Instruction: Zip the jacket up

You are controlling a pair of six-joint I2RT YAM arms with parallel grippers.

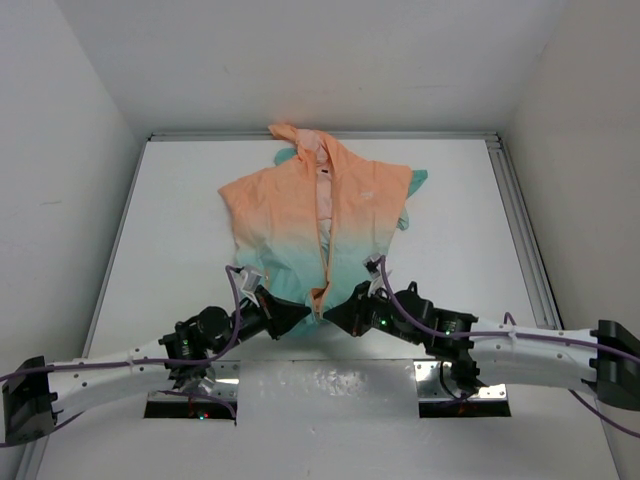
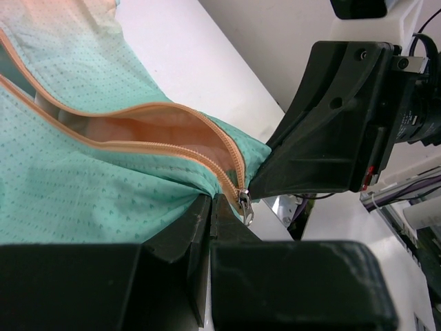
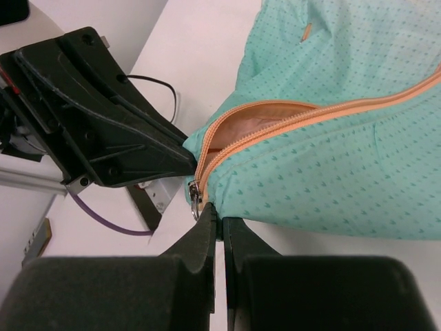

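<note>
The jacket point(image 1: 320, 215) lies flat on the table, hood at the far end, peach top fading to a teal hem near the arms. Its orange zipper point(image 1: 325, 235) gapes open up the front. The silver slider point(image 2: 244, 205) sits at the bottom hem; it also shows in the right wrist view point(image 3: 195, 198). My left gripper point(image 1: 298, 314) is shut on the teal hem just left of the slider point(image 2: 211, 200). My right gripper point(image 1: 338, 314) is shut on the hem just right of the slider point(image 3: 221, 219). The two gripper tips nearly meet.
The white table point(image 1: 180, 230) has a metal rail point(image 1: 525, 230) along its right side and white walls around it. The right gripper's black body point(image 2: 331, 131) fills the right of the left wrist view. The left gripper's body point(image 3: 96, 117) fills the left of the right wrist view.
</note>
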